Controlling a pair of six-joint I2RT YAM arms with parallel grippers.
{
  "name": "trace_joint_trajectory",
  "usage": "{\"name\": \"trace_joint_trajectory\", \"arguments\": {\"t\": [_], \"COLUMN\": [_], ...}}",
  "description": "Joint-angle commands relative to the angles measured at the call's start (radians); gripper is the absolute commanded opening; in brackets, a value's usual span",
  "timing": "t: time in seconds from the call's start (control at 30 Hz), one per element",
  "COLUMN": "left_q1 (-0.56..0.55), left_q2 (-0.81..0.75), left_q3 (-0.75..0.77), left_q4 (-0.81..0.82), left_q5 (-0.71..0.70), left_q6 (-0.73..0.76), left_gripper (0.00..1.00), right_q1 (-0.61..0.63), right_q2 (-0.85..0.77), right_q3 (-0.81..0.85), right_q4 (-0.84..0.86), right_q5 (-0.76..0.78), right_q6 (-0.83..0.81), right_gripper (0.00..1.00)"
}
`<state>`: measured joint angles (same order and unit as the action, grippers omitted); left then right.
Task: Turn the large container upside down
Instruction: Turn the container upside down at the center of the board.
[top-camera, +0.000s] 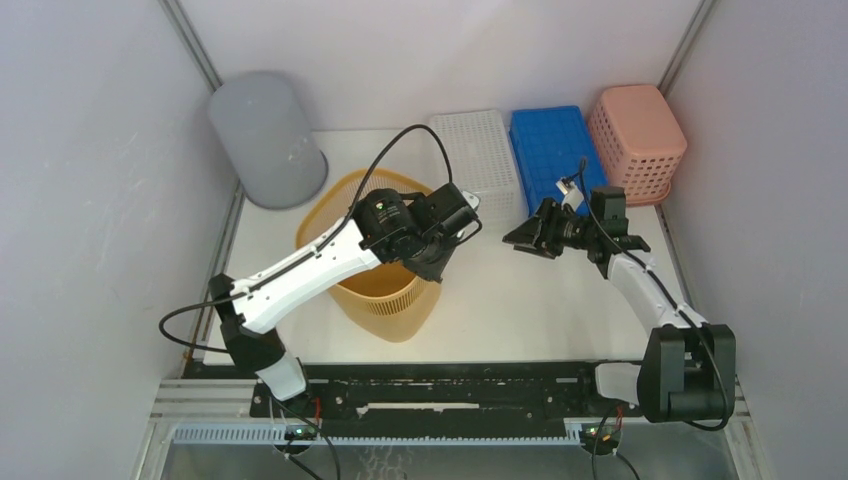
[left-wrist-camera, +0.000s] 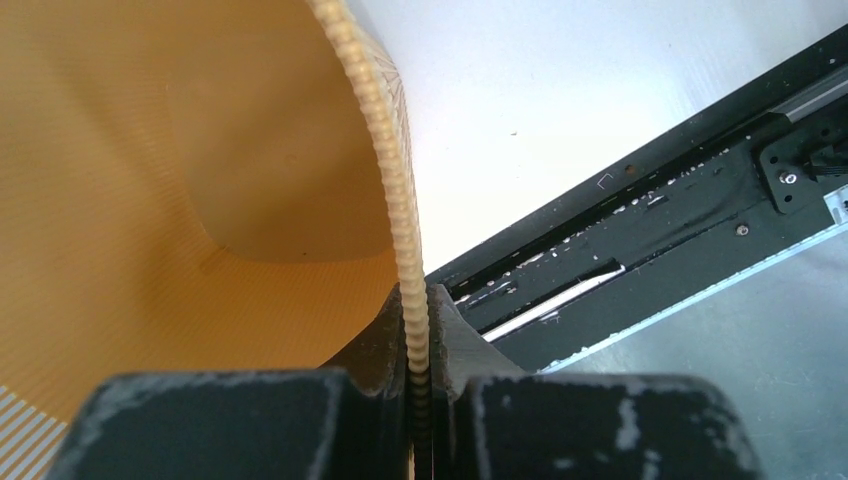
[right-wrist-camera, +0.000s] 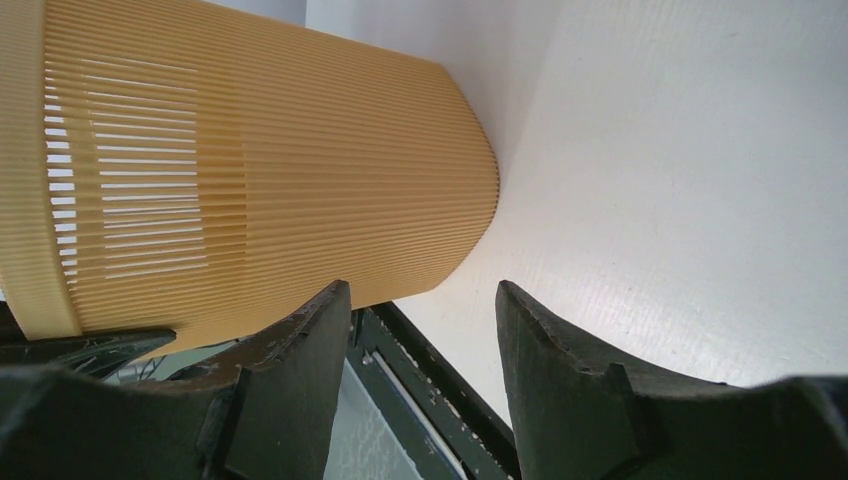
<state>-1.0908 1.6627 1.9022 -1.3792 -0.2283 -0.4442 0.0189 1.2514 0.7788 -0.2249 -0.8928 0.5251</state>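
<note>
5 containers are counted on 1 white table (top-camera: 520, 310). 1 large yellow container (top-camera: 385, 300) is placed left of ctr, mouth up, base on the table. Its long axis is judged upright or close to it; a slight lean cannot be ruled out. 1 grey bin (top-camera: 267, 140) is stood in the back-left corner, near the yellow one. No opening is shown, so it is prob. mouth down. 3 smaller baskets are lined up along the back right: 1 white basket (top-camera: 480, 160), 1 blue basket (top-camera: 550, 150), 1 pink basket (top-camera: 638, 140), all apart from the task's thing.

2 arms are mounted at the near edge. The left arm (top-camera: 300, 270) is stretched across the container, and the left gripper (left-wrist-camera: 418, 335) is clamped on the beaded rim (left-wrist-camera: 395, 180) at the right side. 1 finger is set inside the wall, 1 outside, w/ the rim pinched thin btwn them. The right gripper (right-wrist-camera: 420, 300) is held in the air to the right of the container. Nothing is held btwn its fingers, the gap is middling-wide, and the tips are pointed at the slatted wall. No contact is seen.

Key relation: the container is gripped at its top edge by the left gripper, so the flip is judged to be led from that rim, w/ the mouth rolled over and down. The right gripper is near enough for the wall to be steadied. Risk judged: thin flexible rim, 1 pinch point, slip or buckling possible.
</note>
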Motion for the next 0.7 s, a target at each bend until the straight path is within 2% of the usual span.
{"name": "trace_joint_trajectory", "arguments": {"t": [0.0, 0.23, 0.43, 0.53, 0.67], "left_q1": [0.003, 0.043, 0.113, 0.139, 0.175], "left_q2": [-0.009, 0.009, 0.006, -0.03, -0.126], "left_q3": [0.064, 0.24, 0.32, 0.276, 0.107], "left_q4": [0.018, 0.022, 0.079, 0.166, 0.365], "left_q5": [0.066, 0.156, 0.241, 0.296, 0.355], "left_q6": [-0.01, -0.008, -0.03, -0.071, -0.153], "left_gripper": [0.0, 0.0, 0.0, 0.0, 0.0], "right_q1": [-0.007, -0.009, -0.027, -0.054, -0.109], "right_q2": [-0.059, -0.158, -0.265, -0.321, -0.414], "right_q3": [0.0, 0.022, 0.079, 0.11, 0.146], "right_q4": [0.039, -0.025, -0.146, -0.209, -0.284], "right_q5": [-0.014, 0.017, 0.119, 0.166, 0.269], "right_q6": [0.007, 0.01, -0.02, -0.03, -0.037], "right_gripper": [0.64, 0.64, 0.64, 0.64, 0.65]}}
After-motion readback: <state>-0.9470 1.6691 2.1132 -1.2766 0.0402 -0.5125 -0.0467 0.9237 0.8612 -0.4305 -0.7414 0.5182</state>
